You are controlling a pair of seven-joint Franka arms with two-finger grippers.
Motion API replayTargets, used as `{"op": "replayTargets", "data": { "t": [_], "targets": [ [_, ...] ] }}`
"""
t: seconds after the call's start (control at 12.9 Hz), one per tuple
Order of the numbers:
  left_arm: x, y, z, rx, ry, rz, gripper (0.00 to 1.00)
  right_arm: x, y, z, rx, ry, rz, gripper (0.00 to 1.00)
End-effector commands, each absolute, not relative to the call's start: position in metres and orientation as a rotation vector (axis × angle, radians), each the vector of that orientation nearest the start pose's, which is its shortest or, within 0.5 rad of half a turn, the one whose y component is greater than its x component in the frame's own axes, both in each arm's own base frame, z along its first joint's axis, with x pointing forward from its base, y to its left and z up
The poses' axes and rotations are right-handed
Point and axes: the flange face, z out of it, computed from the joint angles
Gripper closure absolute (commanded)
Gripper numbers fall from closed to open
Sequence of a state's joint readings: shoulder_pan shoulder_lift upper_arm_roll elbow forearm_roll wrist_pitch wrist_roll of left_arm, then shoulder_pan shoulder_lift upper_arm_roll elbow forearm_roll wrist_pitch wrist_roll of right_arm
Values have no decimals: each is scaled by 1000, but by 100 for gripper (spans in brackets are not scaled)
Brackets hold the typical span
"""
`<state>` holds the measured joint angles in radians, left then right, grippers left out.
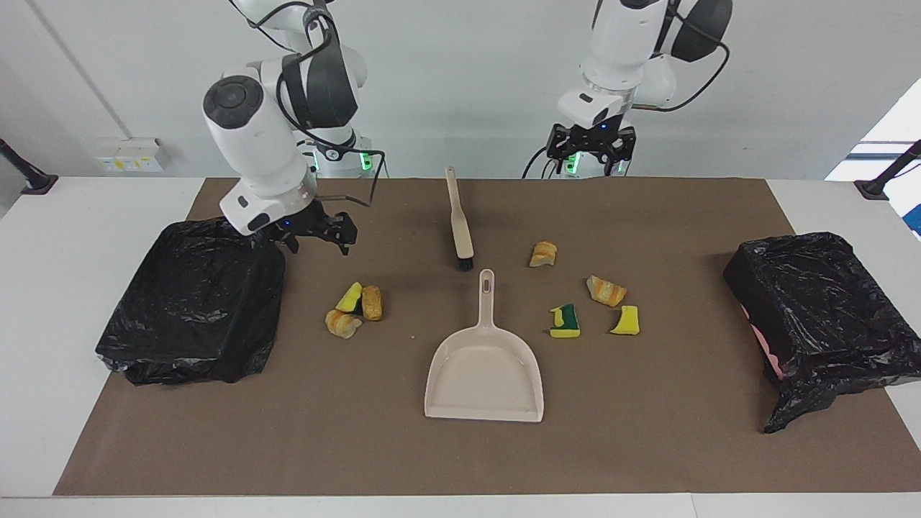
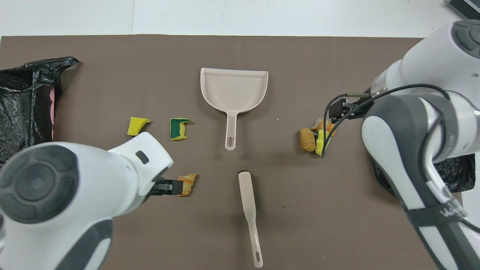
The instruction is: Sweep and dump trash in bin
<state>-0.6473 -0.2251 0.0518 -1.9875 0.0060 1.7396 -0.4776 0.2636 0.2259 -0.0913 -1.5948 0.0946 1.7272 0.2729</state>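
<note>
Seven sponge scraps lie on the brown mat (image 1: 647, 446) in two groups, one on each side of the beige dustpan (image 1: 483, 374). Three scraps (image 1: 355, 311) sit bunched and touching toward the right arm's end, just beside the dustpan's handle side; four scraps (image 1: 586, 302) are spread loosely toward the left arm's end. The beige hand brush (image 1: 459, 219) lies nearer to the robots than the dustpan, its dark bristle end close to the tip of the dustpan's handle but apart from it.

The right gripper (image 1: 316, 234) hangs high over the mat between the three bunched scraps and the black-bagged bin (image 1: 194, 302) at that end, its fingers spread wide and holding nothing. The left gripper (image 1: 591, 147) hovers high over the edge of the mat closest to the robots, above the orange-streaked scrap (image 1: 543, 254) that lies closest to the brush; its fingers also stand apart with nothing between them. A second black-bagged bin (image 1: 820, 302) sits at the left arm's end, well apart from the scraps. The dustpan holds nothing.
</note>
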Motion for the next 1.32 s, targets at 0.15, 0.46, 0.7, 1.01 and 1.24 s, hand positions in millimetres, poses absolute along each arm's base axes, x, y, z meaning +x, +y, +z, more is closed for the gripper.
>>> {"op": "replayTargets", "data": {
  "t": [0.15, 0.46, 0.7, 1.01, 1.24],
  "targets": [
    [342, -341, 496, -3165, 115, 3, 0, 631, 143, 457, -2991, 312, 187, 0],
    [314, -418, 423, -3178, 28, -27, 0, 638, 168, 427, -3006, 274, 185, 0],
    [291, -451, 382, -3167, 22, -22, 0, 641, 185, 417, -3004, 289, 151, 0],
    [260, -472, 355, -3142, 61, 56, 1, 636, 223, 396, -3012, 294, 149, 0],
    [257, -471, 356, -3144, 47, 85, 39, 638, 228, 392, -2996, 296, 124, 0]
  ]
}}
